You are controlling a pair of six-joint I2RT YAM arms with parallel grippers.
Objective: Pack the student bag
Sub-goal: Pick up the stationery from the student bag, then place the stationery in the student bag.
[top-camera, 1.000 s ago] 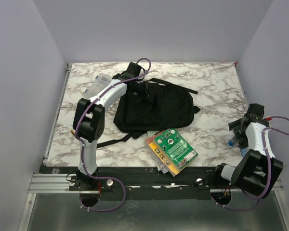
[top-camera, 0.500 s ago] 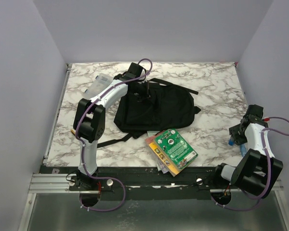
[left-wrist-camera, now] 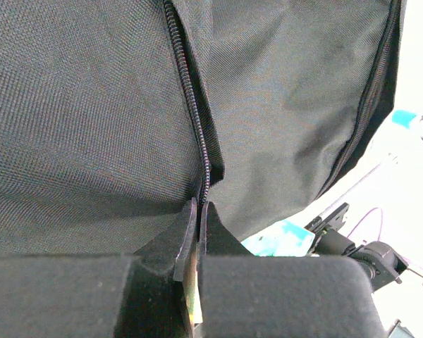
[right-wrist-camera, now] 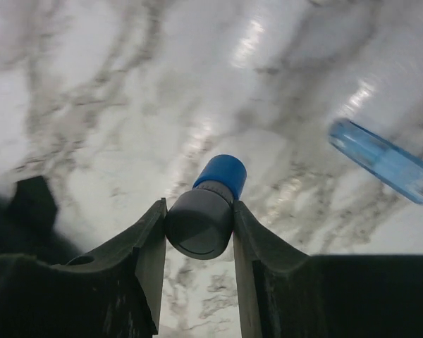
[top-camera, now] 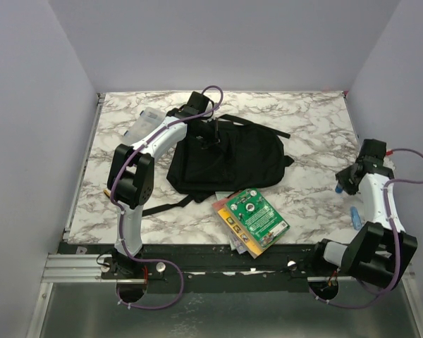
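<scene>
— Where did we find the student bag?

— Flat on the marble table, directly under the left pincer. Its black fabric filled nearly everything we saw beyond those fingers, and a zipper ran straight down into their tips.

— And how did the fingers stand?

— Pressed together, with no gap between them. They may have pinched the zipper's pull, but the tips hid that spot, so we could not say.

— What lay to the sides of that pincer?

— To its left, past the arm, we saw a clear plastic case on the marble. Nearer to us than the pincer, just beside the bag's near edge, a green booklet sat on top of a small stack.

— And the right pincer?

— Clamped on a grey cylinder with a blue end, one finger against each side. The blue end pointed away from the pincer, toward the marble.

— Was anything close to it?

— A blue tube lay on the table ahead of those fingers and to their right, apart from the cylinder. The bag was well apart from this pincer, off to its left in our overhead view.
</scene>
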